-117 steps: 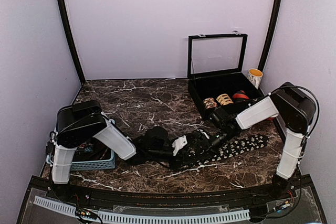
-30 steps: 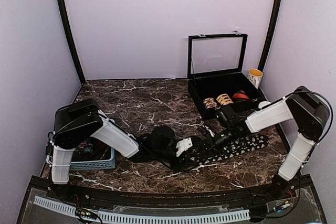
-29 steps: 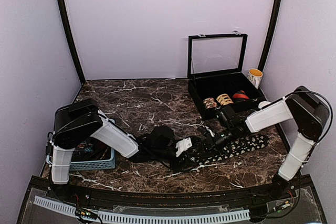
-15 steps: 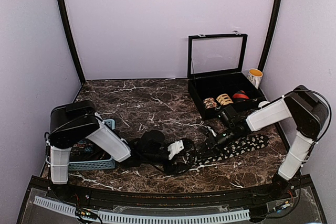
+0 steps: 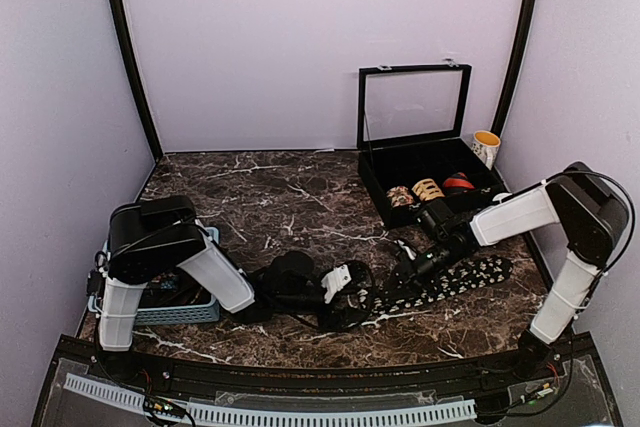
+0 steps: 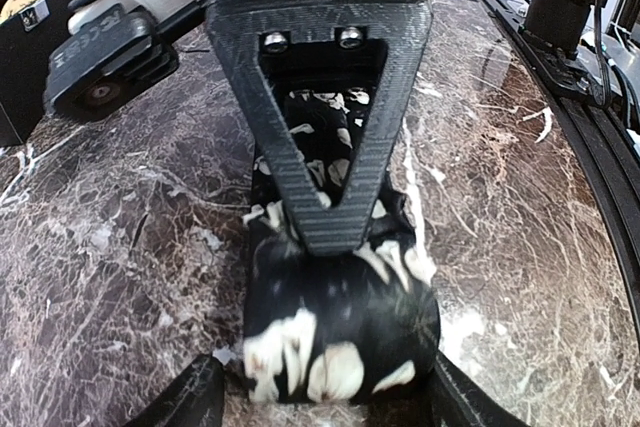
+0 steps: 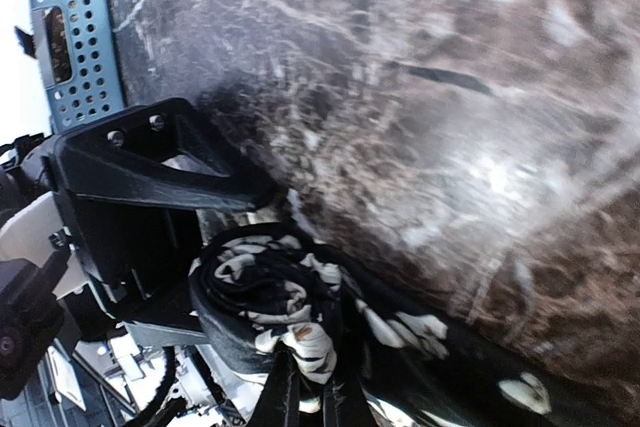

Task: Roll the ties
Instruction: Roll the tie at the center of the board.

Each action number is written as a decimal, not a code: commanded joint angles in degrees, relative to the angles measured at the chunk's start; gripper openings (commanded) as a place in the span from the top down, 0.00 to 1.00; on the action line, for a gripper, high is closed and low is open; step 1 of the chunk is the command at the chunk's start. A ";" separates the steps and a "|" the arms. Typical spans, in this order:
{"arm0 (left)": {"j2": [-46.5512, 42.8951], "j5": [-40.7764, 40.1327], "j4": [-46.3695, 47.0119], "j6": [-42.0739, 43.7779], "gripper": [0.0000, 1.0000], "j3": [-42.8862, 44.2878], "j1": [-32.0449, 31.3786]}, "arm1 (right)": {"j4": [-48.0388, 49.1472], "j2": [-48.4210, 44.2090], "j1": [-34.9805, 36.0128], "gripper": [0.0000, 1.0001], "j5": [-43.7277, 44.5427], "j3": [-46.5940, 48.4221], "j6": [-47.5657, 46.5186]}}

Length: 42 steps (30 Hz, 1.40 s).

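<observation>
A black tie with white prints [image 5: 460, 275] lies flat at the right of the marble table, and its near end is wound into a roll [image 6: 340, 337]. My right gripper [image 5: 408, 269] is shut on the roll [image 7: 255, 287], its thin fingertips [image 7: 290, 397] pinching the fabric. In the left wrist view, one right finger [image 6: 320, 147] lies over the roll. My left gripper [image 5: 352, 299] is open and straddles the roll [image 6: 325, 402], with a gap at its left finger. A tan-patterned coil [image 5: 428, 188] and a red coil [image 5: 458, 183] sit in the case.
The black glass-lidded case [image 5: 372, 187] stands open at the back right, with a cup [image 5: 486, 147] beside it. The blue slotted basket [image 5: 180, 309] sits at the near left and also shows in the right wrist view [image 7: 75, 37].
Both grippers and the rolled end are in about the same place as in the earliest frame. The roll stays between them, and the flat part of the tie lies as before.
</observation>
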 commanded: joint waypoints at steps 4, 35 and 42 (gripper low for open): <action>-2.78 -2.32 1.11 0.45 0.33 -4.58 0.36 | -15.73 2.62 -0.83 1.00 23.29 -4.35 -1.34; 3.80 2.79 1.13 1.61 0.63 0.65 -0.06 | -1.07 13.14 5.89 1.00 12.38 -0.31 8.79; 0.40 0.94 -8.03 3.96 0.71 -3.31 -0.33 | -3.33 3.77 2.75 0.65 12.46 0.05 4.48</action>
